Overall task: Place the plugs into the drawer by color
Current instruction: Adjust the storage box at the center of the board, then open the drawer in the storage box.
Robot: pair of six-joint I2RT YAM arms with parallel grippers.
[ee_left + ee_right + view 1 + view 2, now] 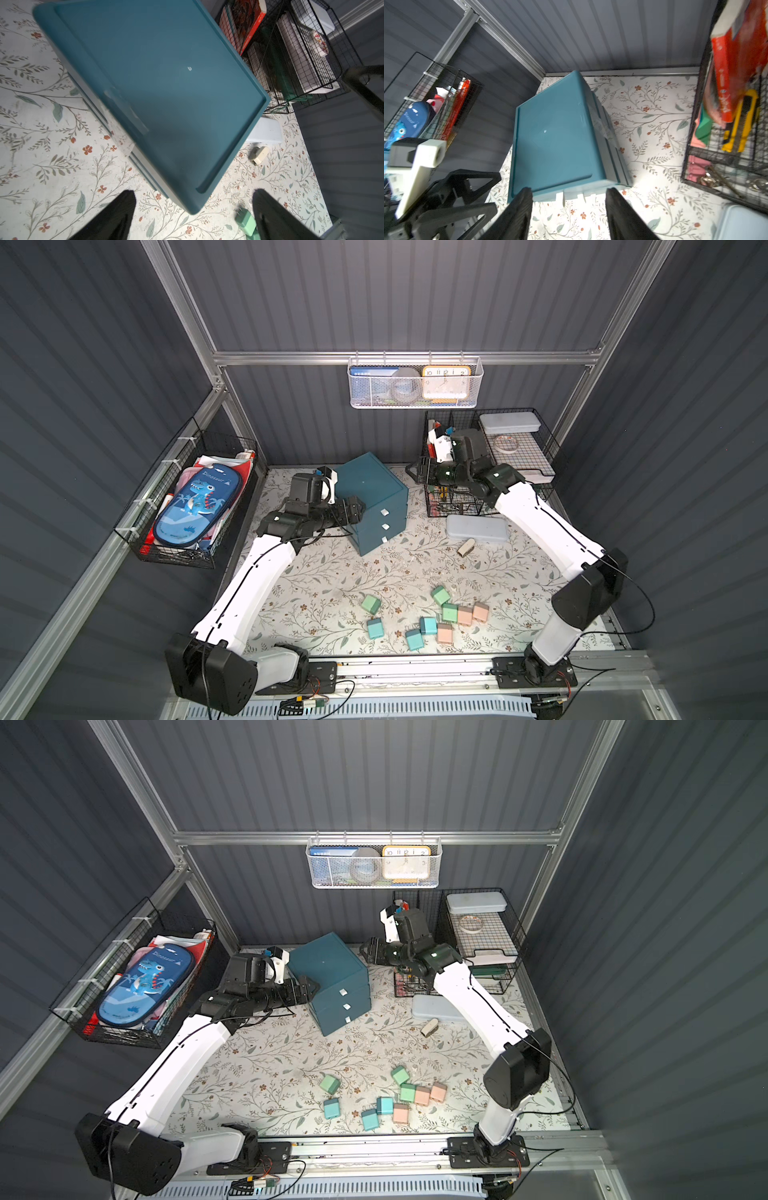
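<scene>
The dark teal drawer (374,489) (332,969) stands at the back middle of the mat, turned at an angle. Its three white pull tabs (385,526) show on flush fronts. Several plugs lie loose near the front: mint green (370,605), light blue (375,628) and peach pink (481,611) ones. My left gripper (354,509) (194,191) hangs open by the drawer's left side with nothing in it. A mint plug (245,220) shows past its finger. My right gripper (419,475) (569,189) is open and empty, off the drawer's right rear.
A flat pale grey-blue case (477,527) and a small tan cylinder (466,547) lie right of the drawer. A black wire rack (519,456) fills the back right corner. A wire basket with a dinosaur pencil case (195,502) hangs on the left wall.
</scene>
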